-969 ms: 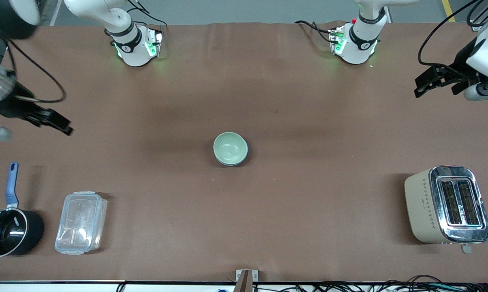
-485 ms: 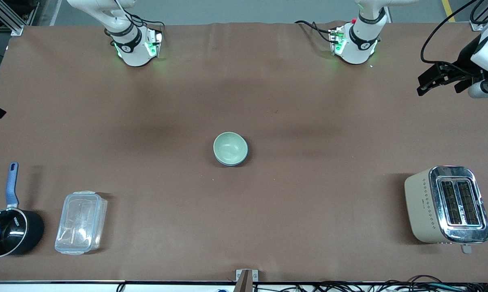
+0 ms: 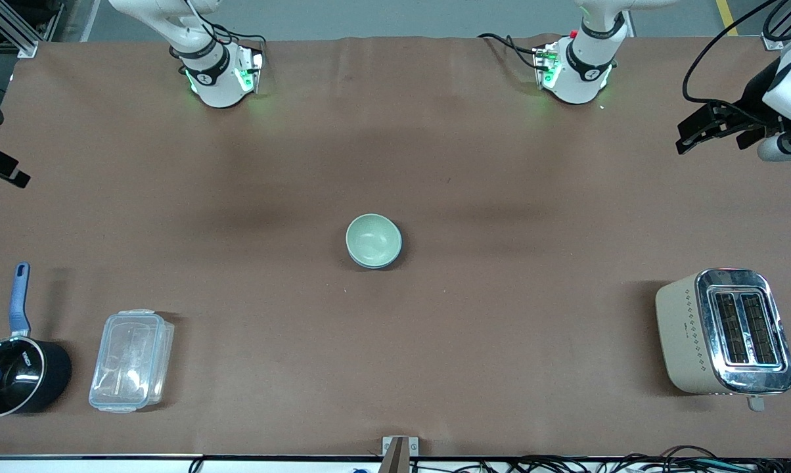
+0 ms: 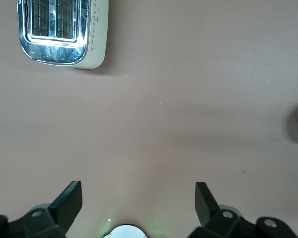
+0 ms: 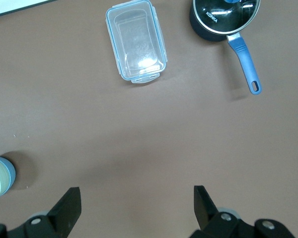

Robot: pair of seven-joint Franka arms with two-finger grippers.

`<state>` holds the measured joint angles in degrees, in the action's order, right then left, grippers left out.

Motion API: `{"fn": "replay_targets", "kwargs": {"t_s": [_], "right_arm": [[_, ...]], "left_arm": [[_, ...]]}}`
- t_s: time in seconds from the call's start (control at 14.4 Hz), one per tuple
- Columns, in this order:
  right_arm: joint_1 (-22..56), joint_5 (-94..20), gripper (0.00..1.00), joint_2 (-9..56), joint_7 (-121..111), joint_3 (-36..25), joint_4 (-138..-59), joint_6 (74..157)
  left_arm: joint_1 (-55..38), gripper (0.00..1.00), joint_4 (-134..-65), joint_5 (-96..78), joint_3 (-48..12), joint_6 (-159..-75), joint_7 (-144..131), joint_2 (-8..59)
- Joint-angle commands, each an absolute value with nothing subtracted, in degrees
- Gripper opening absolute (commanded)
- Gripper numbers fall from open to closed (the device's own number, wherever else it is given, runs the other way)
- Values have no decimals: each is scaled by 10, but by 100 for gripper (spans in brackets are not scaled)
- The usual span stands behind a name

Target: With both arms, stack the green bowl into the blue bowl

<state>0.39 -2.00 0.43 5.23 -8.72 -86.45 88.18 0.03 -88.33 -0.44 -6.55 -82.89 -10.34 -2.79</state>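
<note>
Below my left gripper (image 4: 138,203), bare table (image 3: 500,197); fingers (image 4: 69,201) spread, holding nothing. My right gripper (image 5: 136,206) likewise released, over its table end. Well apart from both, mid-table, green bowl (image 3: 372,239) sat nested in blue bowl (image 3: 395,255).

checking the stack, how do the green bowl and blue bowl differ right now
The green bowl sits on top, its whole inside showing; the blue bowl lies under it, only a thin edge visible. The green bowl rests in the blue bowl; the blue bowl rests on the table. Both are upright, mid-table, with no hand near.
</note>
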Motion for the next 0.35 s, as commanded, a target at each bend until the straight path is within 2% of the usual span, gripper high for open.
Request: {"fn": "replay_targets", "kwargs": {"t_s": [0.0,0.28], "right_arm": [[3,-15,100,2,46,-88,-867,877],[4,-12,100,2,47,-87,-866,877]], "left_arm": [[0,100,-866,5,-65,-814,-102,-19],[1,100,-866,4,-63,-814,-99,-17]]}}
